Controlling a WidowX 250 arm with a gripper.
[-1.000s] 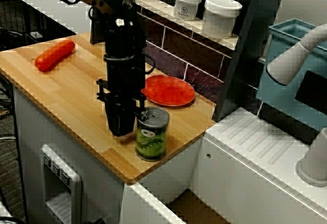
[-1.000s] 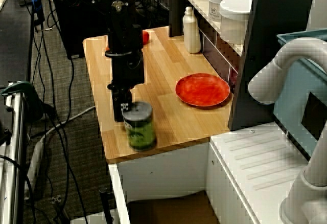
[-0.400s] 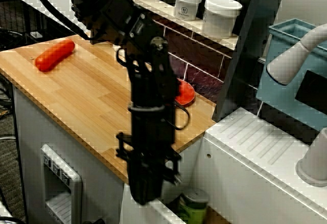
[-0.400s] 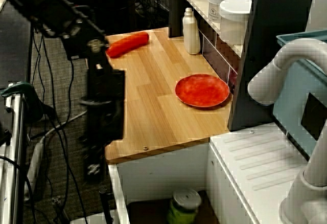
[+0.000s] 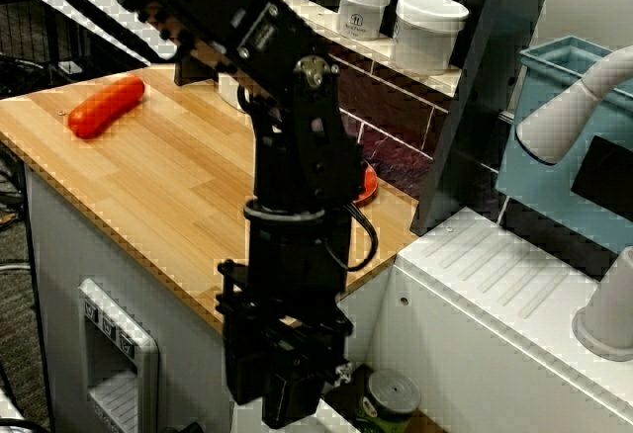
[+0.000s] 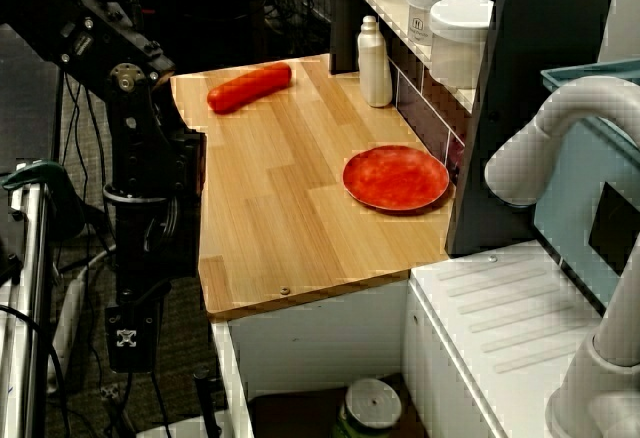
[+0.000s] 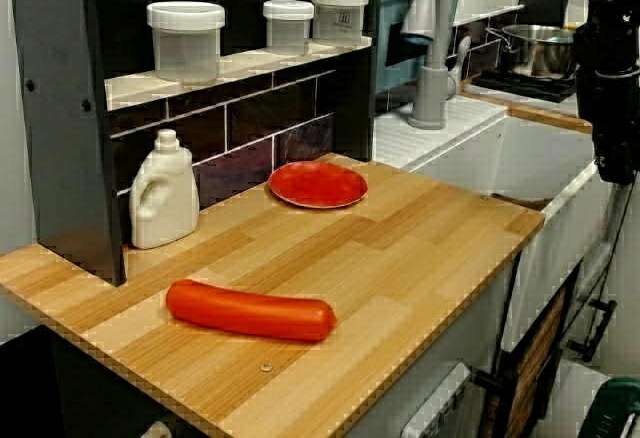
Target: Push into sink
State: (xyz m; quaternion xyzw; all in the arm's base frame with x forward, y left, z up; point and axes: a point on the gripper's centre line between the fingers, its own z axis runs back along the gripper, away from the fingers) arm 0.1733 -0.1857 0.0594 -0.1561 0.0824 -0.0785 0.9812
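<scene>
One can [image 5: 389, 400] stands upright in the sink [image 6: 300, 410], just below the counter [image 5: 168, 191] edge. The gripper [image 5: 282, 393] hangs off the counter's front corner, beside the can; its jaws are apart. Farther back lie a red plate [image 6: 396, 178] and a sausage [image 6: 249, 87].

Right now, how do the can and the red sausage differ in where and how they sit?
The can stands upright down in the sink, its grey lid facing up; the red sausage lies on its side up on the wooden counter. The can is green and squat, the sausage red and long. Both are free of the gripper.
</scene>
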